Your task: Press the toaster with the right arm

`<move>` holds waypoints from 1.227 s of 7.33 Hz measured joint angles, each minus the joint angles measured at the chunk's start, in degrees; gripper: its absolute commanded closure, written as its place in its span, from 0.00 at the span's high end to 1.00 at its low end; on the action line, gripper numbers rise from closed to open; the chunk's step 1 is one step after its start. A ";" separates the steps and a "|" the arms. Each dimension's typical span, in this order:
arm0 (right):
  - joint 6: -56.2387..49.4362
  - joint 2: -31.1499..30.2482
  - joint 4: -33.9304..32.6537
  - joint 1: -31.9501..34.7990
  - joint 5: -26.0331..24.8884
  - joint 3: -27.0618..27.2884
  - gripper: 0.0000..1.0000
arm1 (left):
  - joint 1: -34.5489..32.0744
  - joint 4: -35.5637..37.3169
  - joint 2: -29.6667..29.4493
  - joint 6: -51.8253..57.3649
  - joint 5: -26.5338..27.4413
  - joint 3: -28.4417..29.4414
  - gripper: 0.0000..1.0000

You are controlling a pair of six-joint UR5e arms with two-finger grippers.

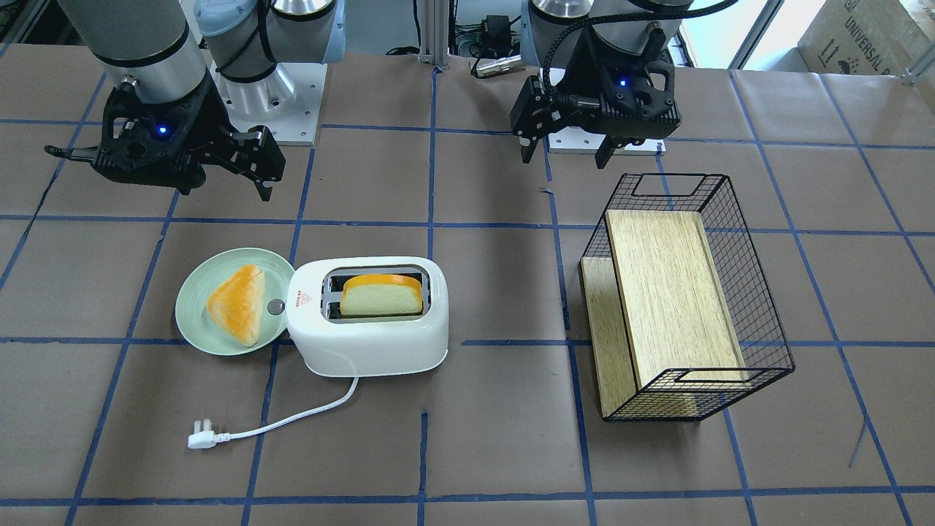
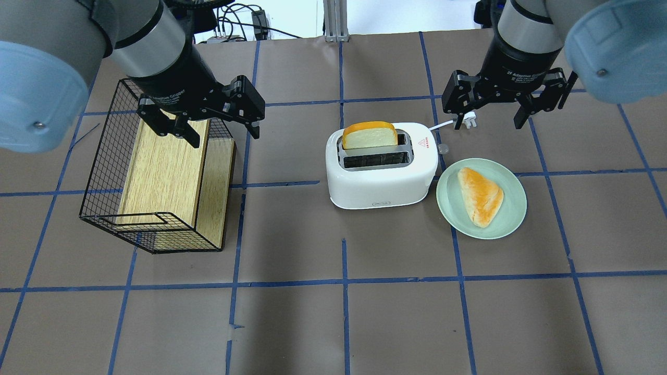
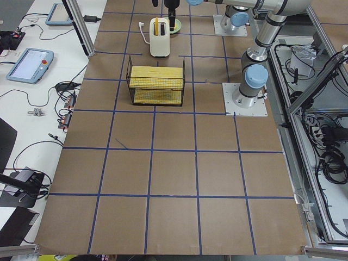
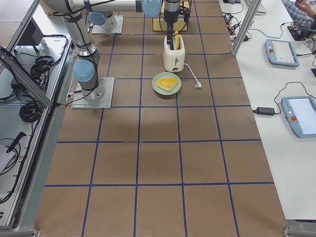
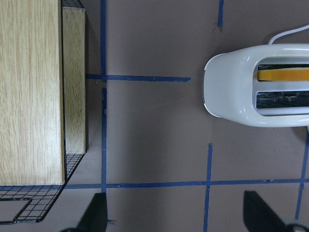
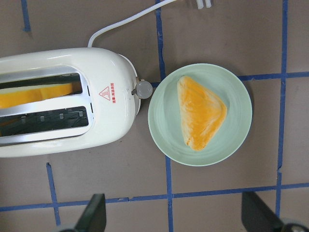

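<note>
**Toaster point(image 1: 369, 318) loaded at mid-desk, right pincer point(image 1: 155, 170) gaping overhead**
Nearest, the plug point(image 1: 201, 436) lies on the desk point(image 1: 497, 438). Behind it stands the toaster, a slice point(image 1: 381, 294) in one slot, just beside a green plate point(image 1: 191, 310). Farther back, the right pincer and the left pincer point(image 1: 565, 159) hang spread and empty.

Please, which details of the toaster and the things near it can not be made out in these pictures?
- Knob of the toaster: its slot is hidden by the rounded body in the top-down views and is too small in both side views.
- Red print beside the triangle, right wrist view: too small to read.
- Bread slice: lower part hidden inside the slot.
- Plug, overhead view: partly behind a finger of the right gripper.
</note>
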 measured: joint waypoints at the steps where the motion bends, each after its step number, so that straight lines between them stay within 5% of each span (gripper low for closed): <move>1: -0.03 0.00 0.00 0.00 0.00 0.00 1.00 | 0.00 0.00 0.00 0.00 0.00 0.00 1.00; 5: -0.13 0.06 0.08 -0.03 -0.02 0.00 0.94 | 0.00 0.00 0.00 0.00 0.00 0.00 1.00; 6: -0.42 0.11 -0.12 -0.06 -0.02 0.00 0.74 | 0.00 0.00 0.00 0.00 0.00 0.00 1.00; 7: -1.67 0.26 -0.56 -0.10 0.06 0.00 0.41 | 0.00 0.00 0.00 0.00 0.00 0.00 1.00; 8: -4.06 0.37 -0.81 -0.12 0.12 0.00 0.19 | 0.00 0.00 0.00 0.00 0.00 0.00 1.00; 9: -9.12 0.40 -1.06 -0.12 0.18 0.00 0.09 | 0.00 0.00 0.00 0.00 0.00 0.00 1.00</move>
